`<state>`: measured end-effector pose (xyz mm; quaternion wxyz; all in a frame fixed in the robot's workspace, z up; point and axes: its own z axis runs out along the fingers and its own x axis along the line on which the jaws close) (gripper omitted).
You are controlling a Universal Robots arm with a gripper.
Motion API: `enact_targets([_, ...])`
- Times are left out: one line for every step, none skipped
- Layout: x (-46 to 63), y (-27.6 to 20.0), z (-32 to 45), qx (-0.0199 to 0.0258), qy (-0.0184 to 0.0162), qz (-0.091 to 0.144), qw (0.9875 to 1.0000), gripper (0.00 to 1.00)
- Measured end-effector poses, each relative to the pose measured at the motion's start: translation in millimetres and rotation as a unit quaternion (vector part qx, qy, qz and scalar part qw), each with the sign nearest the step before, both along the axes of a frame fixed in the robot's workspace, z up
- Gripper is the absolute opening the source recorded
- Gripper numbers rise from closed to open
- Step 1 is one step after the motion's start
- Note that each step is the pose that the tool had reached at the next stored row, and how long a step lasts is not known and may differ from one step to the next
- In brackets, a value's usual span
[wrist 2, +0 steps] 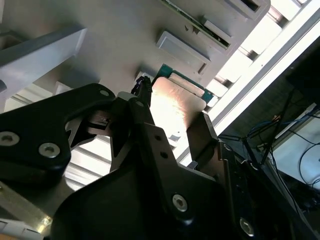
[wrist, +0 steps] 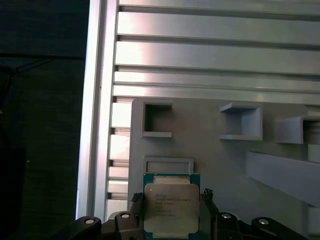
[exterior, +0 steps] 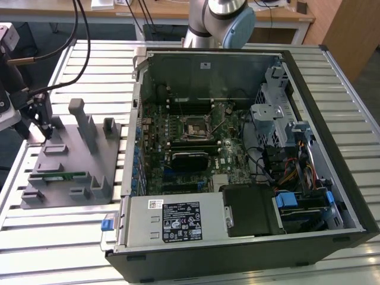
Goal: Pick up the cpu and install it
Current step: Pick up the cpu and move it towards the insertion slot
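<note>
The cpu [wrist: 170,206] is a flat square chip with a pale metal top and a green rim. It sits between the fingers of my gripper [wrist: 170,196], which press against two opposite edges. In the second wrist view the cpu [wrist 2: 176,102] gleams just over the grey fixture plate [wrist 2: 115,35], held in the gripper [wrist 2: 172,112]. In the exterior view my gripper [exterior: 46,129] hangs over the plate [exterior: 68,157] at the exterior view's left. The open computer case [exterior: 332,148] stands to the right, with the board's square socket [exterior: 193,127] inside.
Raised grey holders and posts [exterior: 80,116] stand on the fixture plate, and a green memory stick [exterior: 59,176] lies in one slot. A silver-grey block with a white label [exterior: 178,219] fills the case's near side. Cables [exterior: 83,35] trail above the slatted metal table [exterior: 59,237].
</note>
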<state>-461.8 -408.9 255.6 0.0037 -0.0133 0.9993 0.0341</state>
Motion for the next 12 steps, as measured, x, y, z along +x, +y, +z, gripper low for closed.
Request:
enact_targets([0.0,0.0,1.0,0.0,0.0,0.0,1.0,0.53])
enact_targets([0.0,0.0,2.0,0.0,0.0,0.0,1.0,0.53])
enact_targets([0.0,0.0,3.0,0.0,0.0,0.0,1.0,0.53])
enact_targets([0.0,0.1,3.9,0.0,0.0,0.0,1.0,0.53])
enact_targets([0.0,0.1,4.8,0.0,0.0,0.0,1.0,0.53])
enact_targets([0.0,0.1,5.6,0.0,0.0,0.0,1.0,0.53])
enact_targets([0.0,0.2,6.6,0.0,0.0,0.0,1.0,0.53])
enact_targets([0.0,0.2,7.6,0.0,0.0,0.0,1.0,0.53])
enact_targets([0.0,0.2,8.6,0.0,0.0,0.0,1.0,0.53])
enact_targets([0.0,0.3,9.6,0.0,-0.0001,0.0,1.0,0.53])
enact_targets([0.0,0.3,10.8,0.0,0.0,0.0,1.0,0.53])
enact_targets([0.0,0.3,12.0,0.0,0.0,0.0,1.0,0.53])
